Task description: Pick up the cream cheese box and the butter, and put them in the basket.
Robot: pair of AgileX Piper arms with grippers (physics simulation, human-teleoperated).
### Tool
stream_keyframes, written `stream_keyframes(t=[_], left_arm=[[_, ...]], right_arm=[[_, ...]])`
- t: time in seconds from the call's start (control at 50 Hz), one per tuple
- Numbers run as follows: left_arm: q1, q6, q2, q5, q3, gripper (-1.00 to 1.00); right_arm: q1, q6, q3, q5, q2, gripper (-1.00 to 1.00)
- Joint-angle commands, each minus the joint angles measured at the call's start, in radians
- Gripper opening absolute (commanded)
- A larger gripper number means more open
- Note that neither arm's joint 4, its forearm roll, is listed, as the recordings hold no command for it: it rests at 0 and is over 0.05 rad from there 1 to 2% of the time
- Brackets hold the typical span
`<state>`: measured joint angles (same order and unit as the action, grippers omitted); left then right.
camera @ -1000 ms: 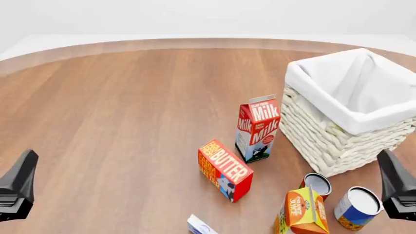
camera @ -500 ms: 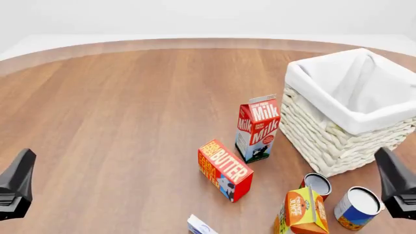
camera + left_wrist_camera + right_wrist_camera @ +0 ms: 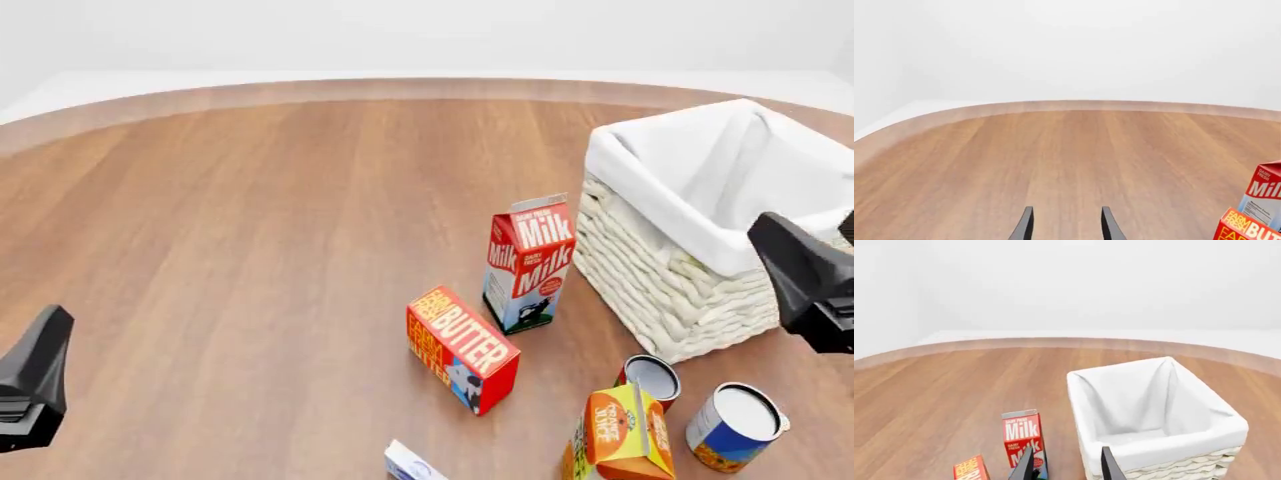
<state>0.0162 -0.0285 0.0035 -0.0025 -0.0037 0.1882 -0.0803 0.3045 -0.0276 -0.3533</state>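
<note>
The butter (image 3: 462, 349) lay flat on the desk (image 3: 267, 250), near the front middle, its long side running diagonally and its blue-white picture end turned toward the near edge. Just behind it and to its right stood the milk carton (image 3: 529, 264), upright and apart from it. The basket (image 3: 714, 225) sat on the right side of the desk, just right of the milk carton, its white liner folded over the rim. Only a corner of the cream cheese box (image 3: 411, 463) showed at the bottom edge of the front view, in front of the butter and a little to its left. To the right of that, a juice carton (image 3: 622, 433) stood beside two open cans (image 3: 650, 379) (image 3: 734, 426), all in front of the basket.

The left gripper (image 3: 35, 380) hung at the far left, well apart from every object; the left wrist view showed its fingers (image 3: 1025, 226) parted with nothing between them. The right gripper (image 3: 805, 280) hovered in front of the basket's near right side, and the right wrist view showed its fingers (image 3: 1109, 465) likewise spread and empty, pointed toward the gap between milk carton and basket.
</note>
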Motion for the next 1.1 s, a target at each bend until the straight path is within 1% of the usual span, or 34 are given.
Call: stream_keyframes(t=[0.02, 0.04, 0.06, 0.08, 0.12, 0.16, 0.18, 0.2, 0.22, 0.24, 0.26, 0.3, 0.36, 0.42, 0.44, 0.48, 0.54, 0.58, 0.62, 0.7, 0.72, 0.78, 0.84, 0.88, 0.92, 0.94, 0.98, 1.04, 1.08, 1.1], left_arm=[[0.0, 0.0, -0.001, 0.0, 0.001, 1.0], [0.0, 0.0, -0.001, 0.0, 0.001, 1.0], [0.0, 0.0, -0.001, 0.0, 0.001, 1.0], [0.0, 0.0, -0.001, 0.0, 0.001, 1.0], [0.0, 0.0, -0.001, 0.0, 0.001, 1.0], [0.0, 0.0, -0.001, 0.0, 0.001, 1.0], [0.0, 0.0, -0.001, 0.0, 0.001, 1.0], [0.0, 0.0, -0.001, 0.0, 0.001, 1.0], [0.0, 0.0, -0.001, 0.0, 0.001, 1.0], [0.0, 0.0, -0.001, 0.0, 0.001, 1.0], [0.0, 0.0, -0.001, 0.0, 0.001, 1.0], [0.0, 0.0, -0.001, 0.0, 0.001, 1.0], [0.0, 0.0, -0.001, 0.001, 0.001, 1.0], [0.0, 0.0, -0.001, 0.001, 0.001, 1.0], [0.0, 0.0, -0.001, 0.001, 0.001, 1.0], [0.0, 0.0, -0.001, 0.0, 0.001, 1.0], [0.001, 0.0, -0.001, 0.0, 0.001, 1.0], [0.0, 0.0, -0.001, 0.0, 0.001, 1.0], [0.0, 0.0, -0.001, 0.0, 0.001, 1.0], [0.0, -0.001, -0.001, 0.0, 0.001, 1.0], [0.0, -0.001, -0.001, 0.0, 0.001, 1.0], [0.0, 0.0, -0.001, 0.0, 0.001, 1.0], [0.001, 0.0, -0.001, 0.0, 0.001, 1.0], [0.001, 0.0, -0.001, 0.0, 0.001, 1.0], [0.0, 0.0, -0.001, 0.0, 0.001, 1.0], [0.001, -0.001, -0.001, 0.0, 0.001, 1.0], [0.0, 0.0, -0.001, 0.0, 0.001, 1.0], [0.001, 0.0, -0.001, 0.0, 0.001, 1.0], [0.0, 0.0, -0.001, 0.0, 0.001, 1.0], [0.0, 0.0, -0.001, 0.0, 0.001, 1.0]], right_arm=[[0.104, 0.02, 0.213, -0.058, -0.204, 1.0], [0.111, 0.026, 0.245, -0.083, -0.223, 1.0], [0.116, 0.021, 0.264, -0.095, -0.233, 1.0], [0.129, 0.036, 0.289, -0.108, -0.255, 1.0], [0.146, 0.037, 0.302, -0.113, -0.281, 1.0], [0.163, 0.037, 0.349, -0.144, -0.321, 1.0], [0.163, 0.037, 0.349, -0.145, -0.322, 1.0], [0.175, 0.039, 0.373, -0.159, -0.345, 1.0], [0.179, 0.046, 0.386, -0.169, -0.352, 1.0], [0.188, 0.071, 0.406, -0.183, -0.368, 1.0], [0.188, 0.071, 0.406, -0.184, -0.368, 1.0], [0.202, 0.072, 0.472, -0.236, -0.387, 1.0], [0.22, 0.094, 0.477, -0.241, -0.42, 1.0], [0.223, 0.134, 0.504, -0.269, -0.456, 1.0], [0.229, 0.138, 0.511, -0.274, -0.459, 1.0], [0.239, 0.125, 0.545, -0.306, -0.491, 1.0], [0.249, 0.124, 0.606, -0.351, -0.519, 1.0], [0.264, 0.138, 0.654, -0.384, -0.538, 1.0], [0.278, 0.125, 0.679, -0.41, -0.568, 1.0], [0.294, 0.153, 0.664, -0.406, -0.594, 1.0], [0.296, 0.171, 0.69, -0.425, -0.607, 1.0], [0.301, 0.19, 0.689, -0.43, -0.635, 1.0], [0.311, 0.159, 0.704, -0.447, -0.669, 1.0], [0.322, 0.157, 0.724, -0.463, -0.677, 1.0], [0.336, 0.15, 0.772, -0.504, -0.698, 1.0], [0.34, 0.154, 0.762, -0.495, -0.697, 1.0], [0.353, 0.148, 0.778, -0.505, -0.715, 1.0], [0.358, 0.183, 0.782, -0.507, -0.735, 1.0], [0.364, 0.178, 0.779, -0.506, -0.749, 1.0], [0.368, 0.183, 0.771, -0.499, -0.757, 1.0]])
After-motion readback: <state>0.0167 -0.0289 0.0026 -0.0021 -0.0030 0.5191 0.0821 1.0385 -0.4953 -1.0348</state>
